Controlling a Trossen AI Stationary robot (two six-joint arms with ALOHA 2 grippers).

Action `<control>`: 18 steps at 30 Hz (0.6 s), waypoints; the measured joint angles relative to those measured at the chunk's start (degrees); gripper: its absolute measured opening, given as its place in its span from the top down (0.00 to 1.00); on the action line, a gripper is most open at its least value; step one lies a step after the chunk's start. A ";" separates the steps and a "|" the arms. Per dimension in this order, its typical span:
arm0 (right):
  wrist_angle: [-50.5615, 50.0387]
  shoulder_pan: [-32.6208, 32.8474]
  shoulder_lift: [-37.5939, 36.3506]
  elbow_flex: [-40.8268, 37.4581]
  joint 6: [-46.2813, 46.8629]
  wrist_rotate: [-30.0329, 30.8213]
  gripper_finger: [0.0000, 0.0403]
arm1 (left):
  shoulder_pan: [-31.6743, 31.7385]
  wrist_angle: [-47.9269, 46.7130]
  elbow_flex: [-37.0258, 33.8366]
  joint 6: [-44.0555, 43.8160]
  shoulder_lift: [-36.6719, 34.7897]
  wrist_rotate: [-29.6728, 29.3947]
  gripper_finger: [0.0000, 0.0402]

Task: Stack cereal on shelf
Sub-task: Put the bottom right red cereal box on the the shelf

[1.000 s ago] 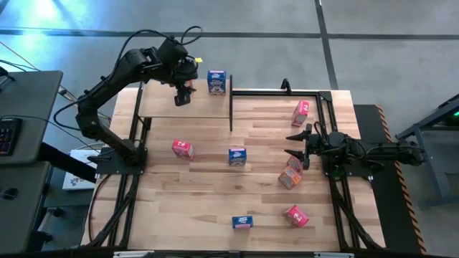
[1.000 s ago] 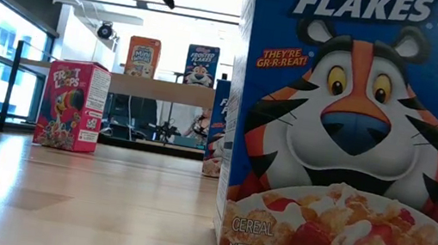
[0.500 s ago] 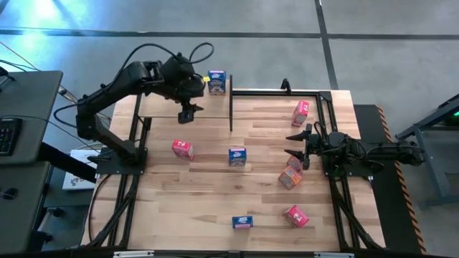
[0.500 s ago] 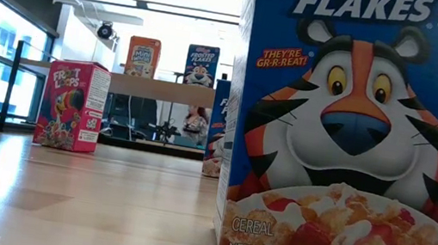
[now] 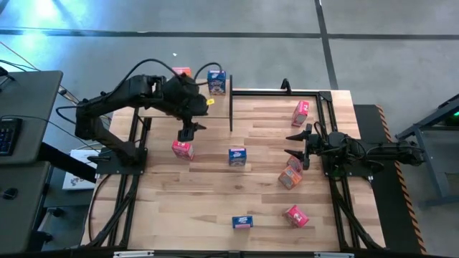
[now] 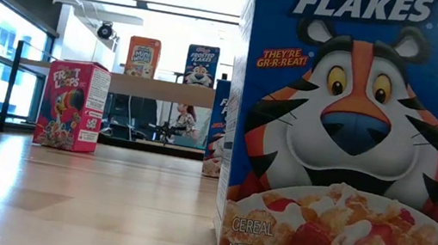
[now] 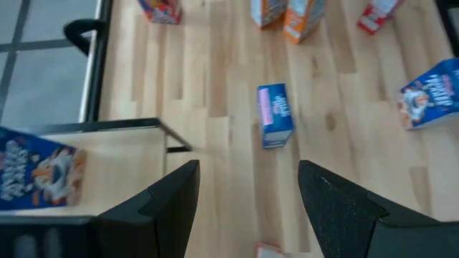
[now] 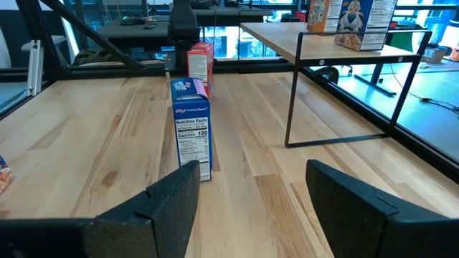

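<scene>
Left gripper (image 5: 187, 132) hangs spread and empty above a pink cereal box (image 5: 182, 149) on the table (image 5: 215, 201). Right gripper (image 5: 295, 145) waits open. Two boxes stand on the shelf (image 5: 161, 107).

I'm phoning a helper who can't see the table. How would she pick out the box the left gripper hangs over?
Start at the shelf in the table's far left corner. Just in front of it hovers the left gripper, open, with a pink-red box on the tabletop right below. The nearest box, to its right, is blue.
</scene>
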 joint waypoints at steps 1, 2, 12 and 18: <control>0.00 0.00 0.02 0.00 0.01 -0.02 0.38 | -0.72 0.78 -0.87 -0.43 -0.40 -0.02 0.43; 0.00 0.00 0.00 0.00 0.01 -0.01 0.38 | -1.42 1.93 -2.14 -0.84 -1.05 -0.04 0.43; -0.02 0.00 0.02 0.00 0.00 -0.01 0.38 | -5.94 14.48 -19.27 -6.68 -9.23 -0.97 0.43; 0.04 0.00 0.02 0.00 3.04 -0.02 0.38 | -8.24 19.97 -27.83 -11.94 -13.94 -2.36 0.43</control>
